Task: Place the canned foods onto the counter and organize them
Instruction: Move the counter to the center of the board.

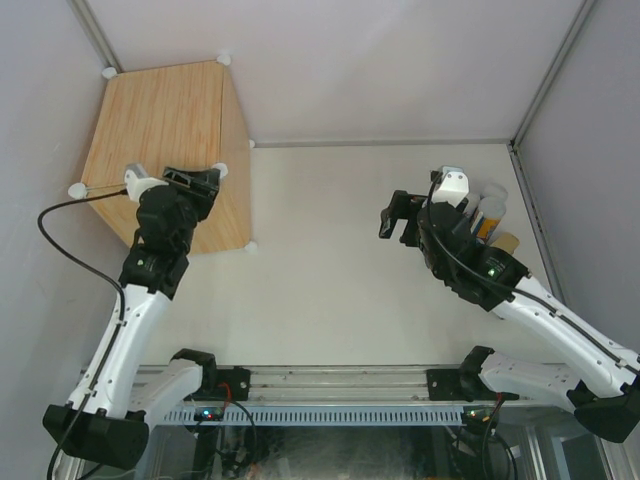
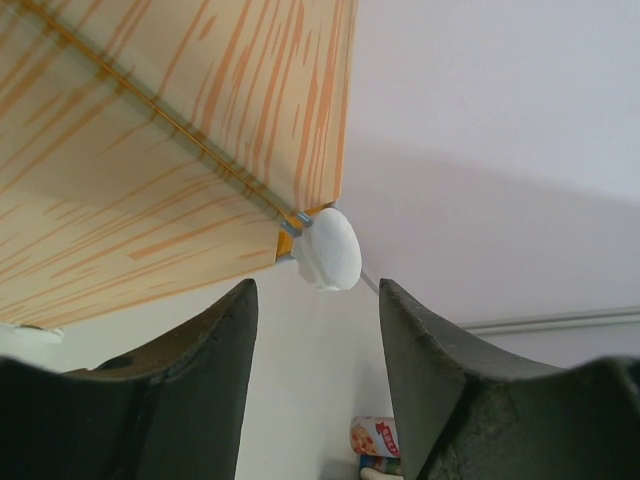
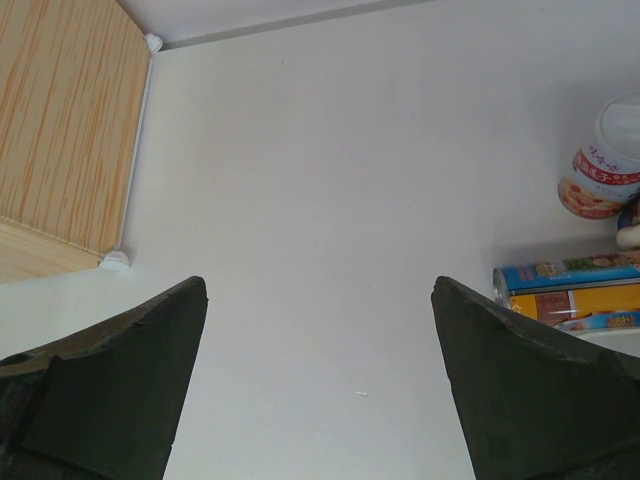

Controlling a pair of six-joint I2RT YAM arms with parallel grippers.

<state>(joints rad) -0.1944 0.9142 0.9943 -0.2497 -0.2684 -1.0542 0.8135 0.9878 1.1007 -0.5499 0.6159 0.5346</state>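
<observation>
Your left gripper [image 2: 315, 395] is closest to the lens, fingers spread with nothing between them, just beside a white corner knob [image 2: 328, 248] of the counter [image 1: 160, 130]. From above, it hangs over the counter's near right edge. Your right gripper [image 3: 320, 385] is also spread wide and empty, over the bare table [image 1: 340, 270]. The canned foods [image 1: 490, 215] cluster at the far right of the table, well apart from the counter and mostly hidden behind your right arm. The right wrist view shows a white-red can [image 3: 603, 160] and a blue-orange cylinder [image 3: 570, 290] near each other.
</observation>
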